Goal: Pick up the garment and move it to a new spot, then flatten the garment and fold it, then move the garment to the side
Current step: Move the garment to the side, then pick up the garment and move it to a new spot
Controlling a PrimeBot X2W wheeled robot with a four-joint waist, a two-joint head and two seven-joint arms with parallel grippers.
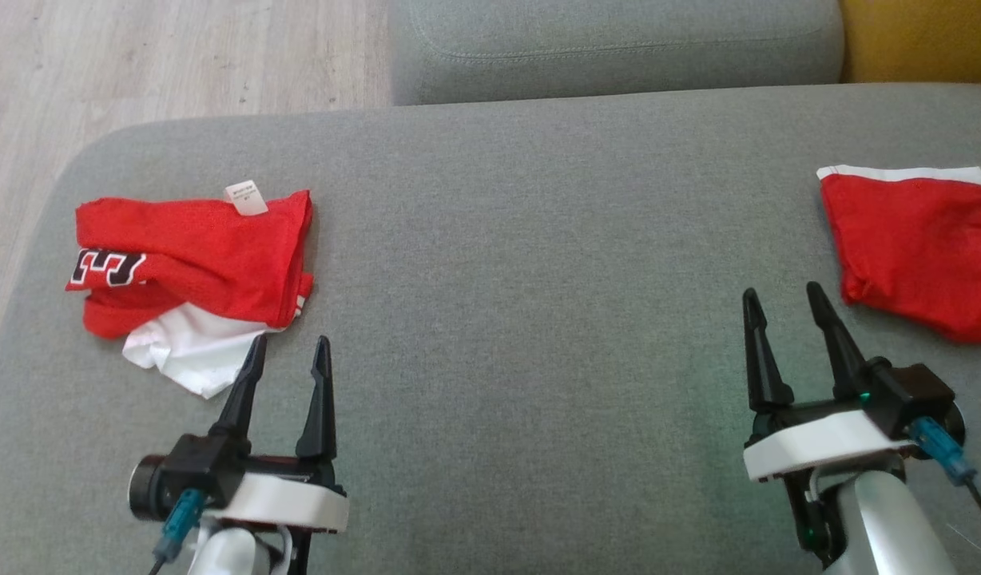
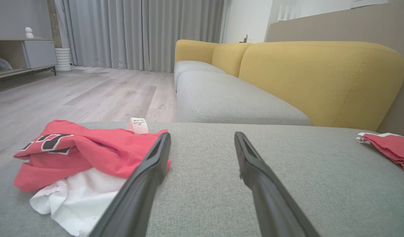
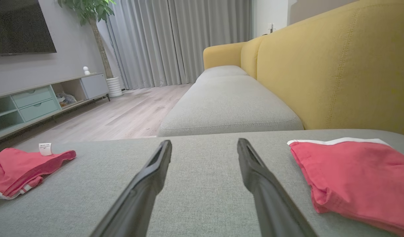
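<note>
The left tool [image 1: 291, 343] and right tool [image 1: 782, 291] are hovering spread and empty over the grey cushion [image 1: 522, 279], the left just beside the crumpled red garment [image 1: 195, 255].

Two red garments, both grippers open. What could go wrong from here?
The right gripper sits close to the folded red garment; grabbing it could undo that fold. The crumpled jersey is bunched in red and white layers, so the left gripper may pinch only one. It also lies near the cushion edge and might slide off.

Head view high, looking down on grey cushion [image 1: 538, 239]. Wrist views low over same cushion, facing curtains [image 2: 139, 33].
</note>
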